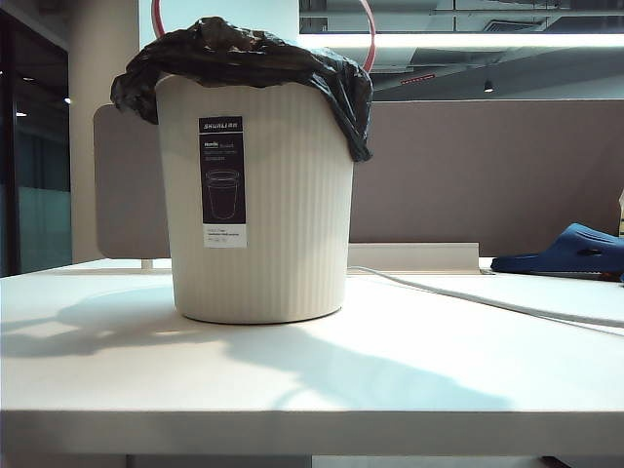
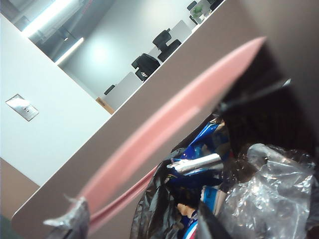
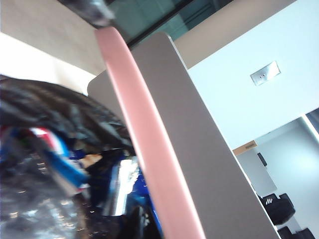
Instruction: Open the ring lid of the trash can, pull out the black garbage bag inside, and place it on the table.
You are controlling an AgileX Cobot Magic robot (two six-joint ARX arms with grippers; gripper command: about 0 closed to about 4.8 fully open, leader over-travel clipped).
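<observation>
Left gripper: you see only a grey fingertip [image 2: 70, 219] at the edge of the left wrist view, touching the ring lid [image 2: 164, 129]; it does not clamp the hoop but stands part open beside it.
Trash can: the trash can [image 1: 258, 214] stands upright on the table [image 1: 312, 380], left of centre.
Ring lid: it is swung up above the rim, so the opening looks done.
Garbage bag: the garbage bag [image 1: 244, 54] is inside the can, its edge folded over the rim and hanging lowest on the right.
Step in hand: keep the hoop raised and go for a bunched fold of bag, lifting straight up so the can stays put.
Right gripper: its fingers are closed; a dark fingertip [image 3: 92, 10] sits against the hoop's end in the right wrist view, not gripping it.
In the way: the bag is full of wrappers [image 2: 199, 159] and may drag the can.
Right side: a white cable [image 1: 487, 297] runs past a blue slipper [image 1: 570, 249].
</observation>
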